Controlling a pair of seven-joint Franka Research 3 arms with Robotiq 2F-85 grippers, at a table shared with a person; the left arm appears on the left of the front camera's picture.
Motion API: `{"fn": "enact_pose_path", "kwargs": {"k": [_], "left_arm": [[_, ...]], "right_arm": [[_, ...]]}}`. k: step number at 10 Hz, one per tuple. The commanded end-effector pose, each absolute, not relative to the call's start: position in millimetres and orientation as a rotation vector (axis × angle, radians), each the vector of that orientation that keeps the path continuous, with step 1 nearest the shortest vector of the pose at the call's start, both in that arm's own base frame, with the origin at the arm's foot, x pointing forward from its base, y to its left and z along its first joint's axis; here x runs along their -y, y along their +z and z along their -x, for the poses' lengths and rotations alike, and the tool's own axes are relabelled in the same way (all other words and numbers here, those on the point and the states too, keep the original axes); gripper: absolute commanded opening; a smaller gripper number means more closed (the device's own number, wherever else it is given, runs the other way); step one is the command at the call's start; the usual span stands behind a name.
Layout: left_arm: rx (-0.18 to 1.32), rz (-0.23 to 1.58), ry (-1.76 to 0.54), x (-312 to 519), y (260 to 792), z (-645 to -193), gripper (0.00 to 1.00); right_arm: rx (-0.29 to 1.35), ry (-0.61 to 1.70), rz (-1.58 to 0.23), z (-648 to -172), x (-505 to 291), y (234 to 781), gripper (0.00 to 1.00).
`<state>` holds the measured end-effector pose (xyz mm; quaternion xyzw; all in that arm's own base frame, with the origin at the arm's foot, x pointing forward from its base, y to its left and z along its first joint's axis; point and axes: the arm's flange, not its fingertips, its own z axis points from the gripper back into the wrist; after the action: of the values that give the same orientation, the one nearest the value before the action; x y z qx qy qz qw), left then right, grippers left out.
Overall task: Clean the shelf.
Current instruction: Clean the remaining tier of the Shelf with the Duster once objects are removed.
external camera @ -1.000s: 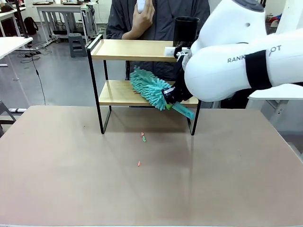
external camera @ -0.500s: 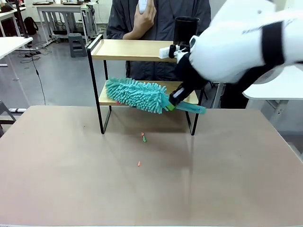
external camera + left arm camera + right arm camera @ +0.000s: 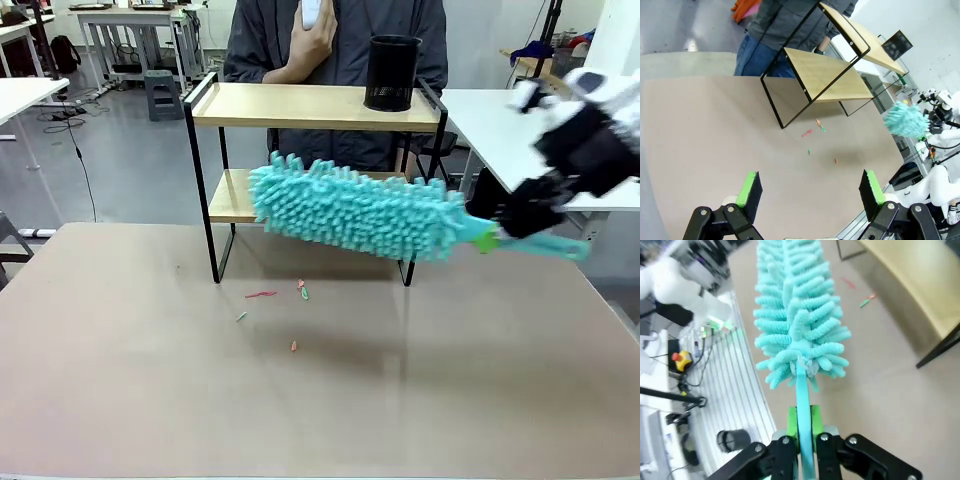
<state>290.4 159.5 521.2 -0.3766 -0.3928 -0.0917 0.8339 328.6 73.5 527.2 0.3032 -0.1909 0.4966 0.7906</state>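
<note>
Table [image 3: 150, 400]: it is carrying the shelf at its far edge, in front of the person.
Shelf [image 3: 300, 105]: it is standing upright on its black legs. From the left wrist view I am reading the lower board as bare.
Duster [image 3: 360, 210]: its teal head is hanging in the air over the table on the near side of the shelf, apart from the boards. I am judging that a fast return stroke could be catching a frame post and shoving the light shelf.
Right gripper [image 3: 802, 420]: it is clamping the duster's thin handle between its green pads. With so long a head on so narrow a hold, the handle could be twisting in the grip.
Left gripper [image 3: 810, 190]: its fingers are standing wide apart over bare table, holding nothing.
Cup [image 3: 391, 72]: this black mesh holder is sitting on the top board's right end. I cannot tell what is in it, and a pass along that board could be tipping it off.
Scraps [image 3: 303, 291]: small red and green bits are lying on the table just in front of the legs.
</note>
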Motion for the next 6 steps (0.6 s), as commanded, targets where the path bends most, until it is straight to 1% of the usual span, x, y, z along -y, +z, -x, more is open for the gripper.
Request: {"fn": "enact_pose_path", "kwargs": {"k": [1, 2, 4, 5, 6], "left_arm": [[0.851, 0.801, -0.208, -159, 521, -292, 1.00], [0.851, 0.801, -0.208, -159, 521, -292, 1.00], [0.851, 0.801, -0.208, -159, 521, -292, 1.00], [0.851, 0.801, -0.208, -159, 521, -292, 1.00], [0.851, 0.801, -0.208, -159, 521, -292, 1.00]], "right_arm": [[0.472, 1.016, -0.764, -299, -34, 542, 0.13], [0.469, 0.871, -0.812, -269, 7, 554, 0.13], [0.541, 0.431, -0.752, -214, 90, 557, 0.13], [0.597, 0.243, -0.709, -188, 115, 550, 0.13], [0.632, 0.053, -0.677, -176, 126, 537, 0.13]]}}
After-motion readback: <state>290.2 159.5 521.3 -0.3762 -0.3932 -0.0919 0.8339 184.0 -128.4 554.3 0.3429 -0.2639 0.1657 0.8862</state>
